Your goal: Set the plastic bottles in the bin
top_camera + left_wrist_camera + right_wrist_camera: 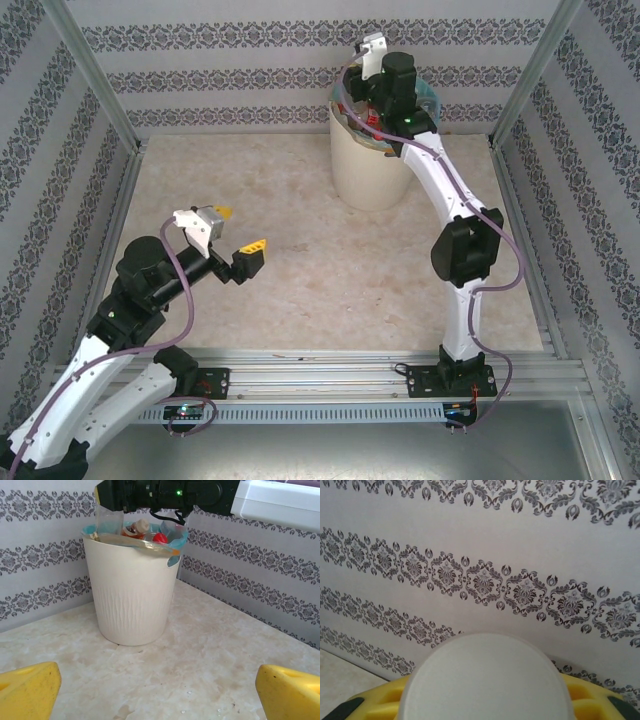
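The cream-white bin point(368, 175) with its blue-green liner stands at the back of the table, and the left wrist view faces it point(132, 595). Several plastic bottles point(142, 530) lie inside, one with a red cap point(160, 538). My right gripper point(366, 98) hovers over the bin's rim, letting go of a clear plastic bottle point(108, 521) that hangs down into the opening. In the right wrist view that bottle's round white end point(487, 680) sits between the yellow fingers point(375, 702). My left gripper point(240, 228) is open and holds nothing, high over the table's left side, its yellow fingertips point(27, 690) far apart.
Patterned walls point(300, 60) close in the back and both sides. Metal frame posts point(95, 75) stand at the corners, and a rail point(330, 375) runs along the near edge. The marble-look tabletop point(300, 260) stretches between my left gripper and the bin.
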Robot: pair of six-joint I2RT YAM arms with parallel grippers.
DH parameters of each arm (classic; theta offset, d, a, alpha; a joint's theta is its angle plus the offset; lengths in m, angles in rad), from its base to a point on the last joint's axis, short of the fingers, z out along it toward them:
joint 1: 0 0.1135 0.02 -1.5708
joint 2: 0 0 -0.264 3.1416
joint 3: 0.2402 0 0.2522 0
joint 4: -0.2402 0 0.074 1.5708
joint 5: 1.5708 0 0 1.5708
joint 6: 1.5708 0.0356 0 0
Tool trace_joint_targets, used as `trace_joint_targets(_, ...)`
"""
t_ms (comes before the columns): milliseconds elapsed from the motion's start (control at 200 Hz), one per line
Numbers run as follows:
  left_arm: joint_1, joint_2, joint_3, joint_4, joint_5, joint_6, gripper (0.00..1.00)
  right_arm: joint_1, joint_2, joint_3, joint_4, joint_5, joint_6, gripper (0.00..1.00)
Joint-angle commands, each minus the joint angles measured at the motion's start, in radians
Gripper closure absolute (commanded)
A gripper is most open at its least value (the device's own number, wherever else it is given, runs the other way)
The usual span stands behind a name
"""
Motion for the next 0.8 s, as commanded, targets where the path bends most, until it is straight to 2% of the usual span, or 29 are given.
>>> trace_joint_targets(0,-0.005,-0.028,-0.025,0.000,-0.033,-0.003,0.00,0.005,-0.072,-0.079,0.033,-0.037,0.083,0.54)
trace_joint_targets(55,-0.004,-0.024,-0.030,0.008,-0.041,0.000,0.00,0.013,-0.113,-0.109,0.037,-0.029,0.092,0.44)
trace_joint_targets(140,-0.005,-0.005,-0.017,0.001,-0.044,0.008,0.00,0.026,-0.172,-0.135,0.033,-0.006,0.081,0.35)
trace_joint_targets(200,-0.003,0.003,-0.008,-0.009,-0.036,0.017,0.00,0.035,-0.217,-0.148,0.028,0.012,0.069,0.24)
trace_joint_targets(295,-0.004,0.010,-0.008,-0.011,-0.033,0.022,0.00,0.045,-0.280,-0.167,0.031,0.022,0.055,0.21)
trace_joint_targets(415,-0.004,0.010,-0.019,0.004,-0.034,0.013,0.00,0.052,-0.332,-0.190,0.032,0.037,0.061,0.27)
trace_joint_targets(535,-0.004,0.011,-0.031,0.023,-0.033,-0.001,0.00,0.042,-0.312,-0.193,-0.002,0.045,0.073,0.44)
trace_joint_targets(610,-0.005,0.011,-0.029,0.019,-0.029,-0.007,0.00,0.033,-0.284,-0.200,-0.046,0.027,0.103,0.50)
trace_joint_targets(794,-0.004,0.001,-0.025,-0.018,-0.045,-0.004,0.00,0.034,-0.297,-0.339,-0.063,-0.045,0.200,0.58)
